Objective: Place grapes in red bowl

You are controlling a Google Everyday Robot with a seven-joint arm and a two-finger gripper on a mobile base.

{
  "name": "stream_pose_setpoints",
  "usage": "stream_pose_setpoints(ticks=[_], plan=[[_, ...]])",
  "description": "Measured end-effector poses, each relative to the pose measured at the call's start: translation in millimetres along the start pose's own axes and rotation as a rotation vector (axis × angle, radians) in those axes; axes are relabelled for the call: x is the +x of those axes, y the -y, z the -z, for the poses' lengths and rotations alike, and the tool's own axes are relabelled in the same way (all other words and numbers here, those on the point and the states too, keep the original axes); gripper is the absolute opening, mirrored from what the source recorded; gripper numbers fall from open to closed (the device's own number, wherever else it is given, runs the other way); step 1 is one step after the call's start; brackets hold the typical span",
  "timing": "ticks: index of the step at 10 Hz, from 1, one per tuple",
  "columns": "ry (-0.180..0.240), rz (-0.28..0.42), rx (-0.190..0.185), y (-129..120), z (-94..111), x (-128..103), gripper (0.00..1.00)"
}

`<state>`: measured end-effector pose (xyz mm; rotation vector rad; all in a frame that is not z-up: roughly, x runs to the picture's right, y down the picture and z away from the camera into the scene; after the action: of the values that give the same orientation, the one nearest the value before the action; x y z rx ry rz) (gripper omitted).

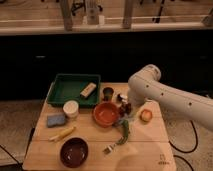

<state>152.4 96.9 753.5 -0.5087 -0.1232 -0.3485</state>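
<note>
One gripper [127,105]: clenched on grapes [125,108], just right of red bowl [105,114] rim.
Writing: I read none; table [150,150] corner mark illegible.
Room: bare table front-right; orange fruit [145,115] near right edge; tray [60,90] back-left.

You are looking down from a raised spot near the table [150,145], facing its far edge. The gripper [126,106] is sitting mid-frame, just right of the red bowl [105,115].

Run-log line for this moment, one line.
pincer: shut, beside right rim of red bowl | grapes: at pincer tip, grip unconfirmed | red bowl: empty, grapes not yet in
</note>
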Motion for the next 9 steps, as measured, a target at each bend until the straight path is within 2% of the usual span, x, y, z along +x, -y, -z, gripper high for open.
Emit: stream_pose_setpoints(ticks=[9], plan=[[0.015, 0.076, 0.025, 29.1, -9.5, -17.1, 0.0]])
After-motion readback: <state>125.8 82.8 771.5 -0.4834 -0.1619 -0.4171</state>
